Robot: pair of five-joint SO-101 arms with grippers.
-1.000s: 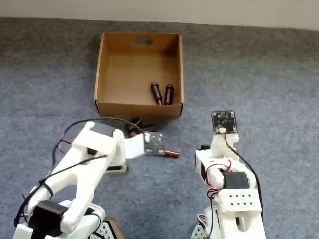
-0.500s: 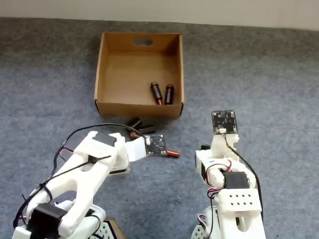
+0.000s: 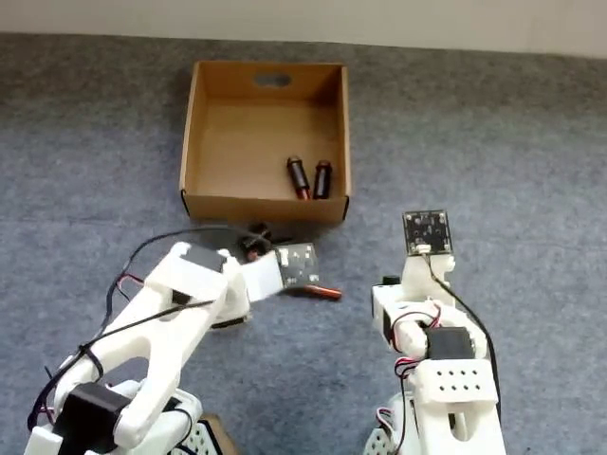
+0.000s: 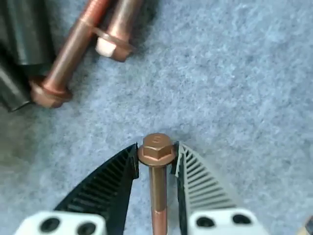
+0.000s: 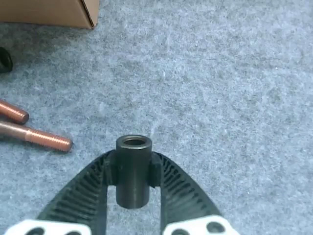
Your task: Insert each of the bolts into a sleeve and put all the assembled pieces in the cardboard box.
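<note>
My left gripper [image 4: 156,146] is shut on a copper bolt [image 4: 157,196], its hex head poking out between the fingertips just above the carpet. Ahead of it lie two more copper bolts [image 4: 73,58] beside black sleeves [image 4: 22,44]. In the high view the left arm [image 3: 190,294] stretches toward this pile [image 3: 254,237], just in front of the cardboard box [image 3: 194,142]. My right gripper [image 5: 133,152] is shut on a black sleeve [image 5: 133,171] with its bore facing outward, low over the carpet. Two assembled pieces [image 3: 310,178] lie inside the box.
Two copper bolt shanks [image 5: 36,135] lie on the carpet to one side of the right gripper, and a box corner [image 5: 54,12] shows beyond them. The right arm [image 3: 432,332] stands right of the left arm. Grey carpet [image 3: 512,171] lies open to the right.
The left arm's wrist has shifted slightly toward the box and turned a little. The right arm has kept still with its sleeve.
</note>
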